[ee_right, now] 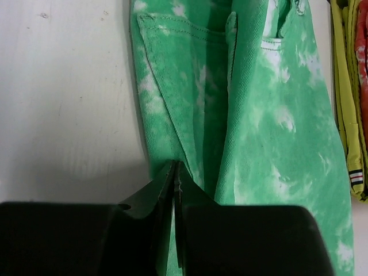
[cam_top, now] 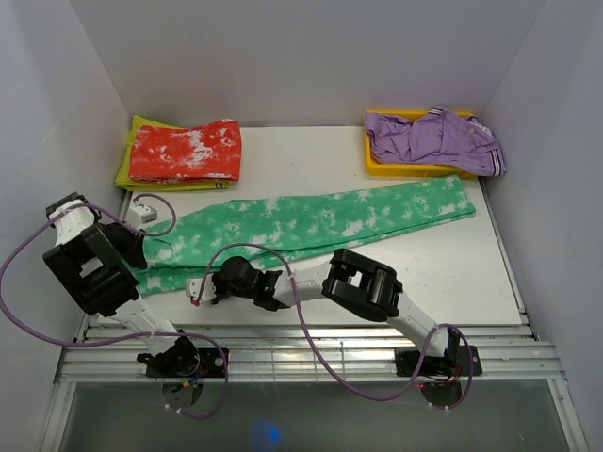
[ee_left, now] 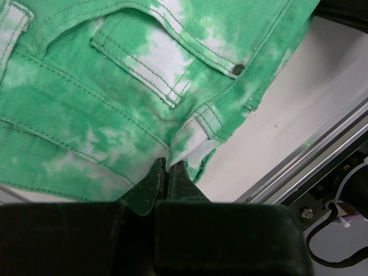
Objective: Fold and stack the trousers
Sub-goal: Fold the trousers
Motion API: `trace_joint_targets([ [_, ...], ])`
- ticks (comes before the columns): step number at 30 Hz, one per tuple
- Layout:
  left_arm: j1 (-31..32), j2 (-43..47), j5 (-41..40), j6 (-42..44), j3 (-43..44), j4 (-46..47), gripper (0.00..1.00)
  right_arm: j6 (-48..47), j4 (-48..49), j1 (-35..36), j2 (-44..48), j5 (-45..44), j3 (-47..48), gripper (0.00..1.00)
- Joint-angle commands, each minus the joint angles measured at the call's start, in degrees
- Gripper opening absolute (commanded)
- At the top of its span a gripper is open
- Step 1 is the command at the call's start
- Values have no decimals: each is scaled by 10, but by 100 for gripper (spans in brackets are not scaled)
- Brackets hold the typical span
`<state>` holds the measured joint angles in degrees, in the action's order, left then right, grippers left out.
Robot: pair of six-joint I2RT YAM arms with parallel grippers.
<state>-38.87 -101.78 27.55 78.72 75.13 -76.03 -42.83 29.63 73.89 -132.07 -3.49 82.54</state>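
Left tool (ee_left: 167,168), right tool (ee_right: 174,167) clamping waist end of trousers (cam_top: 311,221), likely for lifting into fold; legs lying flat on counter (cam_top: 452,273).

From overhead I see the trousers (cam_top: 311,226) spread flat in a long slant across the table (cam_top: 471,273), with the waist end near left and the cuffs far right. My left gripper (cam_top: 141,252) sits at the waist's left edge and my right gripper (cam_top: 198,290) at its near edge, both pinched closed. Far left, a folded red-and-white garment (cam_top: 186,151) lies on a yellow garment (cam_top: 127,171). Far right, a purple garment (cam_top: 433,139) spills over a yellow tray (cam_top: 377,168).
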Motion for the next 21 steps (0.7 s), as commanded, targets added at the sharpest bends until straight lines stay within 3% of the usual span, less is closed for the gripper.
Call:
trace_joint_targets([
  [1,1,56,15,39,16,-43,0,2,-27,-3,-24,-20,31,8],
  [11,-3,195,20,153,-46,-46,0,1,-56,-9,-34,-32,41,8],
  [18,-9,236,-42,220,-142,-47,0,7,-76,-16,-50,-39,72,8],
  [21,-16,211,-56,232,-171,-44,0,10,-81,-17,-50,-39,77,8],
])
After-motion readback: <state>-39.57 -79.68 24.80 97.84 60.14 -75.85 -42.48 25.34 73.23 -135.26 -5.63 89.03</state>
